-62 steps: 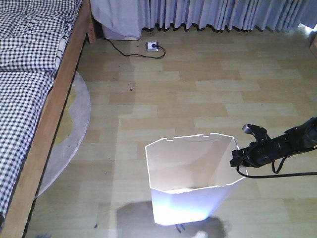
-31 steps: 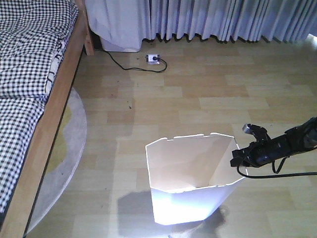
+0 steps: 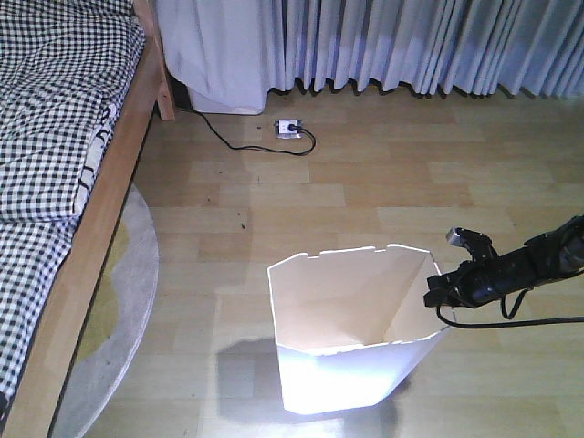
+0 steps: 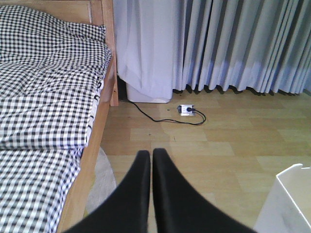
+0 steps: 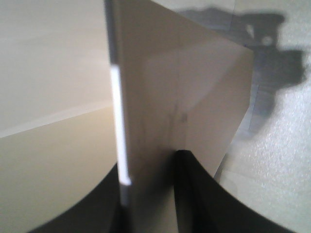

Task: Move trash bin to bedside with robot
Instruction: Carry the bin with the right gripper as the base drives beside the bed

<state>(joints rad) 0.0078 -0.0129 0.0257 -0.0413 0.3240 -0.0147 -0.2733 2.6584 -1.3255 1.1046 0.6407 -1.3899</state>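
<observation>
The white trash bin [image 3: 338,379] is held upright just above the wooden floor, its open top facing up. My right gripper [image 3: 436,292] is shut on the bin's right rim. In the right wrist view one finger [image 5: 194,189] is outside the thin bin wall [image 5: 170,73] and the other inside, with the right gripper [image 5: 150,162] pinching that wall. The bed [image 3: 55,137], with its wooden frame and checked bedding, runs along the left, well apart from the bin. My left gripper [image 4: 151,153] is shut and holds nothing above the floor. A corner of the bin [image 4: 286,204] shows at the lower right.
A round grey rug [image 3: 128,301] lies beside the bed frame [image 3: 109,201]. A white power strip [image 3: 290,128] with a black cable lies on the floor near the grey curtains [image 3: 411,46]. A white box [image 3: 224,82] stands under the curtain by the bed's corner.
The floor, power strip and curtains have slid down the front view and the bed has shifted left. The bin and my right gripper keep the same place in the frame.
</observation>
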